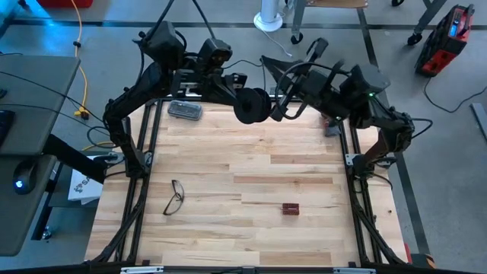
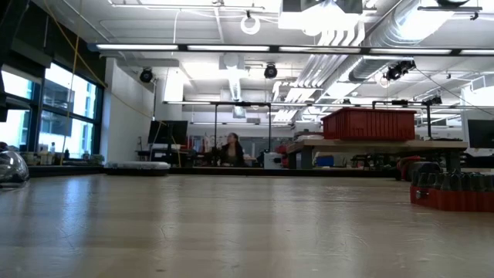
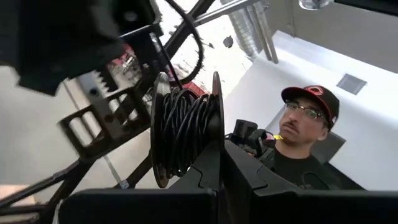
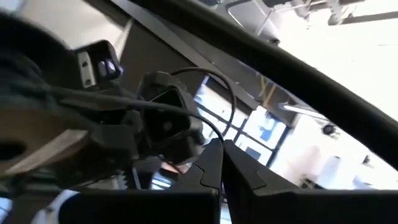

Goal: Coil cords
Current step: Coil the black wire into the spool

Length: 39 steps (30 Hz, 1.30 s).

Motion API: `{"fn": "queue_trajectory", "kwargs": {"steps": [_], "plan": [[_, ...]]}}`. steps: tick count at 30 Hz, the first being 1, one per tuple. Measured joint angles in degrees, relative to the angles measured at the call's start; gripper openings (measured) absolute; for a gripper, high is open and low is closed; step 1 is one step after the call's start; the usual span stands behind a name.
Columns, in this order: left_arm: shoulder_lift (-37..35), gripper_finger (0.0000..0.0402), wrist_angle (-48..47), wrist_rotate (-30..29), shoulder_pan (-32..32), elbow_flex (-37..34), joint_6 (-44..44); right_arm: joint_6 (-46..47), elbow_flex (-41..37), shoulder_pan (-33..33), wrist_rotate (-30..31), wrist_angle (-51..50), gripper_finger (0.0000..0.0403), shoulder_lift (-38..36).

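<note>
High view: both arms meet above the table's [image 1: 251, 228] far edge, one black reel [image 1: 252, 106] between them; the near boards lie open but for one pair of eyeglasses [image 1: 174, 196] and one small red block [image 1: 291, 208]. Left wrist view: the left gripper [image 3: 219, 163], fingers together, holds the wire-wound reel [image 3: 185, 134]; one person [image 3: 303, 140] watches. Right wrist view: the right gripper [image 4: 222, 163] pinches the thin wire [image 4: 214, 134].

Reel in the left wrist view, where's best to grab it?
Pinch the reel by one thin flange rim, approaching edge-on from outside. The wound wire fills the core between both discs, so fingers find no bare hub there.
</note>
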Motion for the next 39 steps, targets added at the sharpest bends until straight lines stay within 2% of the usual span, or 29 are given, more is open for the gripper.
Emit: {"fn": "queue_trajectory", "kwargs": {"steps": [8,11,19,23,33,39], "plan": [[0.0,0.0,2.3,-1.2,-0.1,0.0,-0.4,8.8,0.0,-1.4,-6.8,-1.3,0.0,0.0],[0.2,0.0,2.4,-1.3,-0.3,0.0,-0.4,11.1,0.0,-1.4,-8.7,-1.2,0.0013,0.0],[0.7,0.0001,3.4,-1.7,-2.4,0.0,-1.8,16.3,0.0,-3.2,-9.8,-4.2,0.0138,0.0],[1.1,0.0001,7.1,-2.1,-3.6,0.0,-2.0,16.7,0.0,-3.6,-7.6,-3.4,0.0173,0.0],[2.3,0.0001,19.3,-4.0,-3.6,0.0,-6.0,19.2,0.0,-4.0,-6.0,-6.0,0.0178,0.0],[2.3,0.0001,20.0,-4.8,-3.6,0.0,-6.4,19.1,0.0,-4.6,-6.0,-5.9,0.0165,0.1]]}}
